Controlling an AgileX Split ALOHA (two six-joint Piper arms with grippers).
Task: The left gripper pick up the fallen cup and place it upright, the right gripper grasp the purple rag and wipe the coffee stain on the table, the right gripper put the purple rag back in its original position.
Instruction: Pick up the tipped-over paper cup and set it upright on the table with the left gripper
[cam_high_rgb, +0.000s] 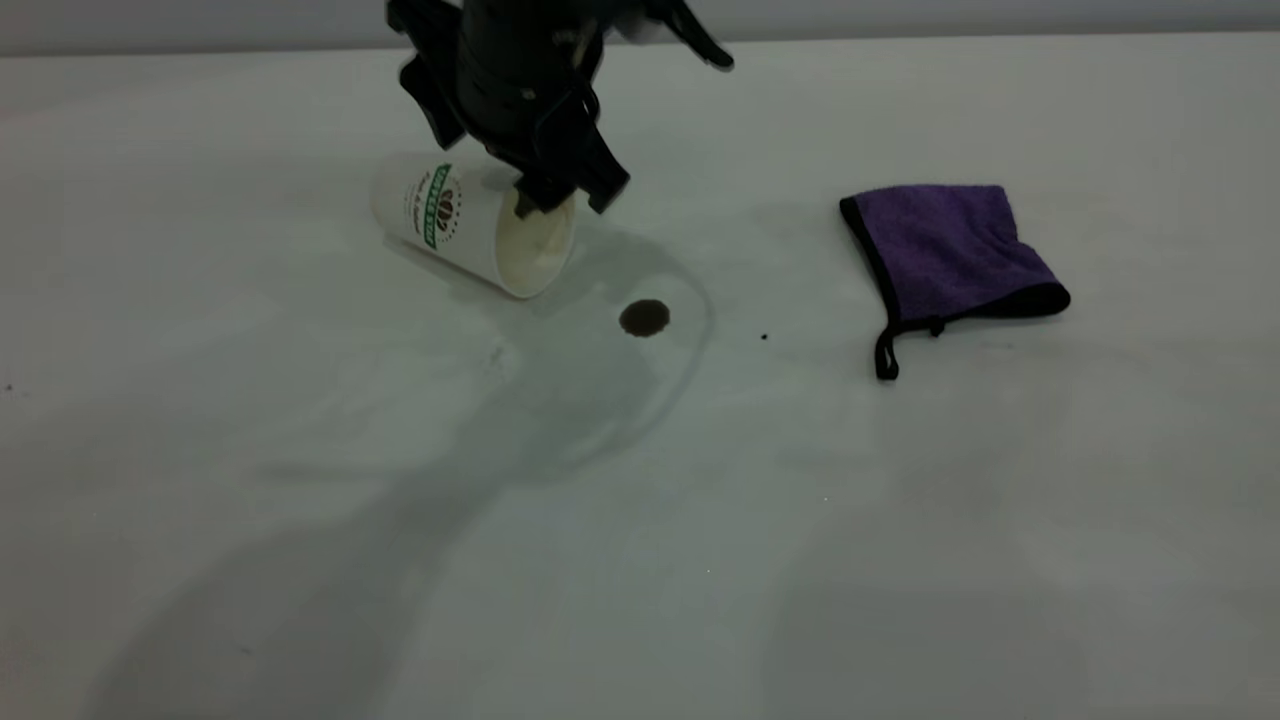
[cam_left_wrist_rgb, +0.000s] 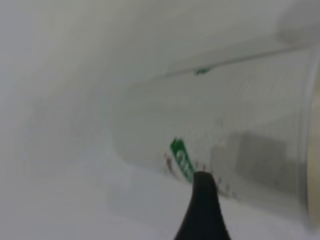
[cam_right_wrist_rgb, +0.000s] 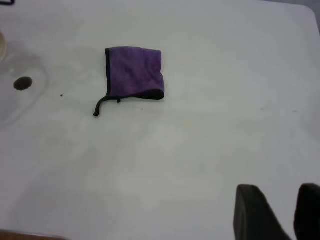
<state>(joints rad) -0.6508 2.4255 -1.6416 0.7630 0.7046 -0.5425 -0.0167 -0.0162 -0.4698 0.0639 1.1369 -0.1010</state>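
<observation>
The white cup with its green band lies on its side on the table, cream mouth facing the front right. My left gripper hangs over the cup's mouth, open, one finger in front of the mouth and the other beyond the rim. In the left wrist view the cup's wall fills the picture behind one black finger. The coffee stain sits just right of the cup's mouth. Farther right the purple rag lies flat. My right gripper hovers open and empty, well away from the rag.
A tiny black speck lies between the stain and the rag. A faint shadow surrounds the stain. The rag's black loop strap points toward the front. The table's far edge runs along the back.
</observation>
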